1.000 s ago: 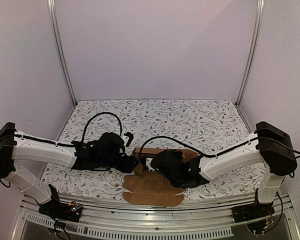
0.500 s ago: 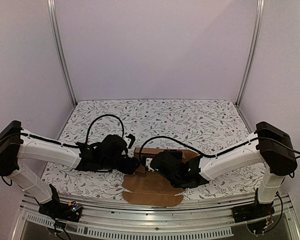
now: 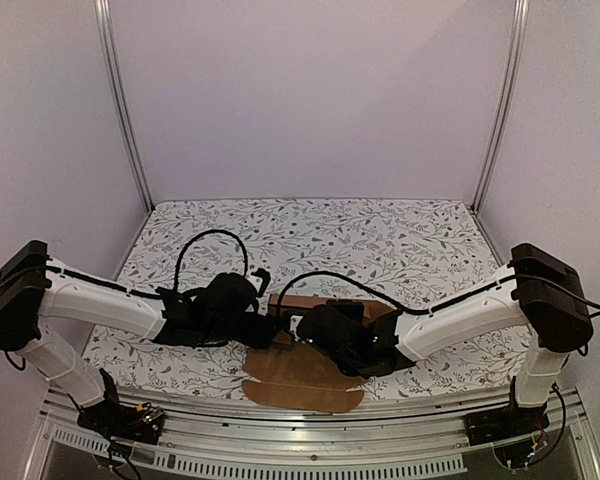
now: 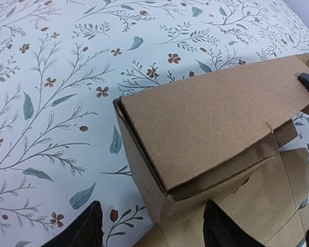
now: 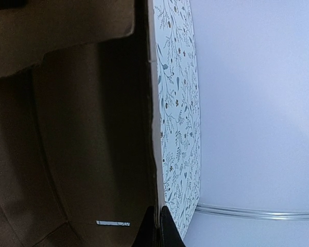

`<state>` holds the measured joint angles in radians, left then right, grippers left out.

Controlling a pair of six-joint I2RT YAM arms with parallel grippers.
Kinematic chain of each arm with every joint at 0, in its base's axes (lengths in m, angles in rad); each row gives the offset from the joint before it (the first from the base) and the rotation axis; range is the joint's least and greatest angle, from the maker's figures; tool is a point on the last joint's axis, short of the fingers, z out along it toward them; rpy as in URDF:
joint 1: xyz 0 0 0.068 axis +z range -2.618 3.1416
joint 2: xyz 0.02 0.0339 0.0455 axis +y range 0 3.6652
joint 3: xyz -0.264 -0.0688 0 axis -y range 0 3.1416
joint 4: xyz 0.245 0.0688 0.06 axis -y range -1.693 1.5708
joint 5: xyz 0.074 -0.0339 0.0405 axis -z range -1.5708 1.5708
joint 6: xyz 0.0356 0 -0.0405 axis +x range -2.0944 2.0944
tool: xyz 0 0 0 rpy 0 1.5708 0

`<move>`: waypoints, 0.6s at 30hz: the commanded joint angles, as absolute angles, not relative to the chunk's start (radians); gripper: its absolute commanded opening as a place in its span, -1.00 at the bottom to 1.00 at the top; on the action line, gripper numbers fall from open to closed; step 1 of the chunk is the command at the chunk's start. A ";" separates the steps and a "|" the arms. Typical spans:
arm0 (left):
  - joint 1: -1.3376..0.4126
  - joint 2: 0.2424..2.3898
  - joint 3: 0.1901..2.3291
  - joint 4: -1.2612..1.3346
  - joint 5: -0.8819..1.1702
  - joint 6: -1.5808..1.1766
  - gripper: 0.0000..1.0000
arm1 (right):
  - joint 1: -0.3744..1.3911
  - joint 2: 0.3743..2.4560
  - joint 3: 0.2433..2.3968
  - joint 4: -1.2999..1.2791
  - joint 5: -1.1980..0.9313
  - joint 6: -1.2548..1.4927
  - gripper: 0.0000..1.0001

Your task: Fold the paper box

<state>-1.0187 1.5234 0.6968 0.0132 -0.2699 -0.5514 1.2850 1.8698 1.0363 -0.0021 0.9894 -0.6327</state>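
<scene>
Found the paper box partly folded near the front edge of the floral desk, between the two arms. Noted one long wall raised, with a panel turned over along its top, and the other flaps flat toward the arm bases. Logged the left end effector with fingers apart, low at the near corner of the raised wall, one finger to each side; contact not discernible. Logged the right end effector with fingers together, tips at the edge of an upright cardboard panel; cannot tell whether pinched. Seen from above: both end effectors close together over the box's rear part.
</scene>
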 commanded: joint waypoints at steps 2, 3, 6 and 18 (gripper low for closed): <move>-1.047 1.538 0.712 -0.044 -0.374 -0.566 0.31 | 1.310 1.909 1.059 -0.051 0.956 -0.589 -1.00; -1.050 1.536 0.714 -0.062 -0.389 -0.570 0.31 | 1.312 1.912 1.060 -0.054 0.957 -0.585 -1.00; -1.057 1.529 0.719 -0.091 -0.429 -0.580 0.30 | 1.312 1.914 1.066 -0.068 0.953 -0.572 -1.00; -1.083 1.449 0.698 -0.126 -0.425 -0.599 0.31 | 1.313 1.915 1.102 -0.116 0.941 -0.548 -1.00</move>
